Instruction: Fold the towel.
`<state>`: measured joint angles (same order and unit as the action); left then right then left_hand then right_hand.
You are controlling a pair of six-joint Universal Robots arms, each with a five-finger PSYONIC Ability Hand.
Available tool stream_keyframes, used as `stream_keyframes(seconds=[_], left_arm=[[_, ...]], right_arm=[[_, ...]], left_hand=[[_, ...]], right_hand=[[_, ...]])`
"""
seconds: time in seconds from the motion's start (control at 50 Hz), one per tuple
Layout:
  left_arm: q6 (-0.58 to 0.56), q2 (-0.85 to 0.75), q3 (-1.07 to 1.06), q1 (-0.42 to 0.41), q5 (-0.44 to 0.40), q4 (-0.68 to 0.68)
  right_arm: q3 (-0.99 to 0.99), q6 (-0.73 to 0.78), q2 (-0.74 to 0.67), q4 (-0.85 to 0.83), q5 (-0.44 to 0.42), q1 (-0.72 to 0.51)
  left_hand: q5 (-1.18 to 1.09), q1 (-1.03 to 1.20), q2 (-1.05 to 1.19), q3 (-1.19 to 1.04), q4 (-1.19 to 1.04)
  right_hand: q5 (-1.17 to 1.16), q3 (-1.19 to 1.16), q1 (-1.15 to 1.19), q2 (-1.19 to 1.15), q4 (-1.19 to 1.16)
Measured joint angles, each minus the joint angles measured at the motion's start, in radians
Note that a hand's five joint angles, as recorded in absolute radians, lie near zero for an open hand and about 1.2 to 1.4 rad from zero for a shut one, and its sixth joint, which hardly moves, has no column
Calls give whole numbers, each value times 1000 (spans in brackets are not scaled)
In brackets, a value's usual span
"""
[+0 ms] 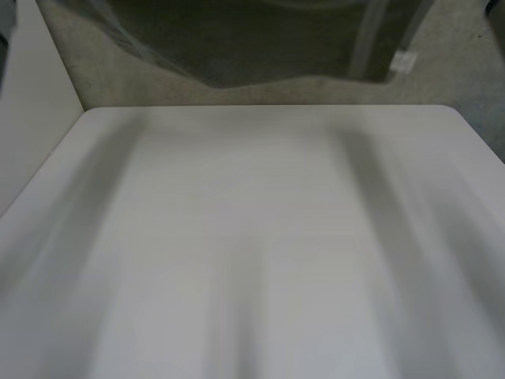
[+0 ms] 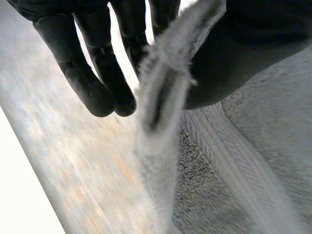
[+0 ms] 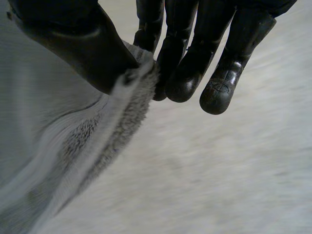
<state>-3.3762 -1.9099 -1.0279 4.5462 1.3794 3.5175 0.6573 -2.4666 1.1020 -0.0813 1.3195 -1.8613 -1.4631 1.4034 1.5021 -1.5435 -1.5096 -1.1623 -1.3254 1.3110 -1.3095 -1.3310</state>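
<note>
A: Left side first. What's the left robot hand (image 2: 100, 83) doing?
B: It's gripping. In the left wrist view an edge of the towel (image 2: 253, 161) runs up between the thumb and the fingers and is pinched there. The outer fingers hang nearly straight beside that edge, off the cloth.
A: What's the towel like?
B: Pale grey terry with a ribbed band along the hem. The pinched edge stands up as a doubled ridge and the rest spreads away on the thumb side.
A: What's under it?
B: A blurred pale surface. I can't tell which one.
A: And the right robot hand (image 3: 195, 63)?
B: Also closed on the towel. In the right wrist view the thumb presses a fluffy edge against the nearest finger. The other fingers are slightly curled just beside it, with their tips clear of the cloth. The towel drops away from the thumb side, with the same ribbed band.
A: Corner or edge?
B: It's an edge on both. I can't tell how near a corner.
A: And the head view?
B: A white counter (image 1: 252, 237) with rounded far corners. Past it there's grey concrete floor (image 1: 442, 79) and a dark bulky shape (image 1: 252, 39).
</note>
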Motion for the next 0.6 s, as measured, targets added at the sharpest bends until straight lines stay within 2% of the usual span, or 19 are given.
stream_keyframes(seconds=[0.16,0.28,0.42,0.48,0.6], left_arm=[[-3,-12,-315,39,-25,34],[-22,-42,-585,73,-101,162],[-80,-38,-787,111,-185,260],[-114,-6,-846,127,-211,265],[-159,163,-942,170,-237,203]], right_arm=[[217,12,-20,111,-81,21],[497,26,-38,91,-148,57],[755,81,-41,63,-240,102],[820,97,-6,64,-255,118],[909,98,186,97,-259,176]], left_hand=[[0,0,0,0,0],[0,0,0,-1,0],[0,0,0,-1,0],[0,0,0,-1,0],[0,0,0,-1,0]], right_hand=[[0,0,0,0,0],[0,0,0,0,0],[0,0,0,0,0],[0,0,0,0,0],[0,0,0,0,0]])
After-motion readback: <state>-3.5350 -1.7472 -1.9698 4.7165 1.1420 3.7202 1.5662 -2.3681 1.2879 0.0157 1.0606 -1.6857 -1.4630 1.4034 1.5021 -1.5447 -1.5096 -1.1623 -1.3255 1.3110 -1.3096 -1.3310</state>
